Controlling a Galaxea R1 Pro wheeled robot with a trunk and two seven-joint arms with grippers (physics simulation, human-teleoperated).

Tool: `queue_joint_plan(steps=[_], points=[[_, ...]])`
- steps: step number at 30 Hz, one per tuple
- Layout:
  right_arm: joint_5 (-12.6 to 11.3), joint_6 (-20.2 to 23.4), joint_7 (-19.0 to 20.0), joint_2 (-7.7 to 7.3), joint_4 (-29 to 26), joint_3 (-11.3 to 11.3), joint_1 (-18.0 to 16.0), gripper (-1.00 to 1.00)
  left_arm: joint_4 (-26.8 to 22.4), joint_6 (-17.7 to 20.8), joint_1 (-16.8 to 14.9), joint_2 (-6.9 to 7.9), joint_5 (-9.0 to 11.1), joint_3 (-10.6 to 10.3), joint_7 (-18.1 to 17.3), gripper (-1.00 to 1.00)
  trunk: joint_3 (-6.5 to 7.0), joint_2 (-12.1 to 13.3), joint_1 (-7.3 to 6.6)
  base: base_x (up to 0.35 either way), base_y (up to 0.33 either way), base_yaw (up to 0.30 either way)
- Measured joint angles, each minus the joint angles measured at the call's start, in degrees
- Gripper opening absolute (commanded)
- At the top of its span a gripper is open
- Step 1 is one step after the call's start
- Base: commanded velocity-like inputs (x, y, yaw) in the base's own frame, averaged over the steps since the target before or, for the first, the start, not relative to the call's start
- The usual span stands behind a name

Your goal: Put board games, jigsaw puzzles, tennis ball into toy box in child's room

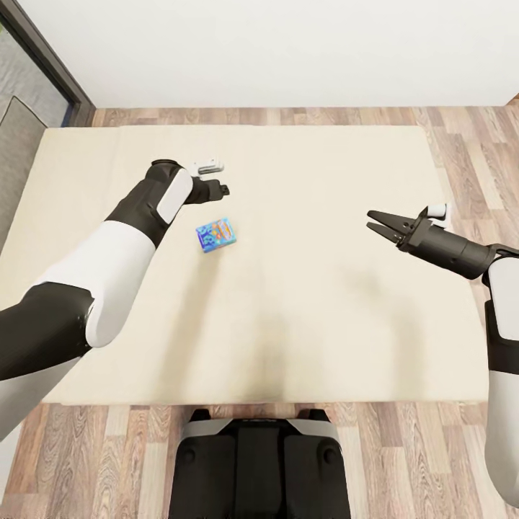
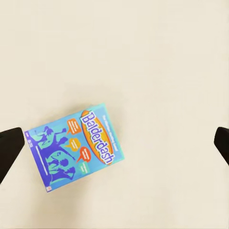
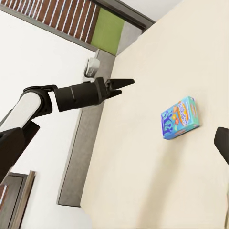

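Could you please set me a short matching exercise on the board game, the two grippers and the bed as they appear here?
Things:
1. board game
2. left gripper
3. right gripper
4. bed

Descriptions:
A. plain beige surface bearing the box
B. open, held over the bed's right part, far from the box
C. blue, lying flat, titled Balderdash
D. above the bed just beyond the box, fingers wide apart in its wrist view

Pairs: 1-C, 2-D, 3-B, 4-A

left fingers (image 2: 9, 148) cut off at edges
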Motion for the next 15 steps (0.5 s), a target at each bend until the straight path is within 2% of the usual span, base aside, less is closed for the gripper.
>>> queue_joint_plan(steps=[15], points=[[0.0, 0.0, 0.0, 0.00, 0.0, 0.1, 0.0, 1.00, 0.0, -0.1, -2.0, 0.06, -0.1, 0.0, 0.8, 1.00, -1.42, 0.0, 0.00, 0.000, 0.000, 0.000]])
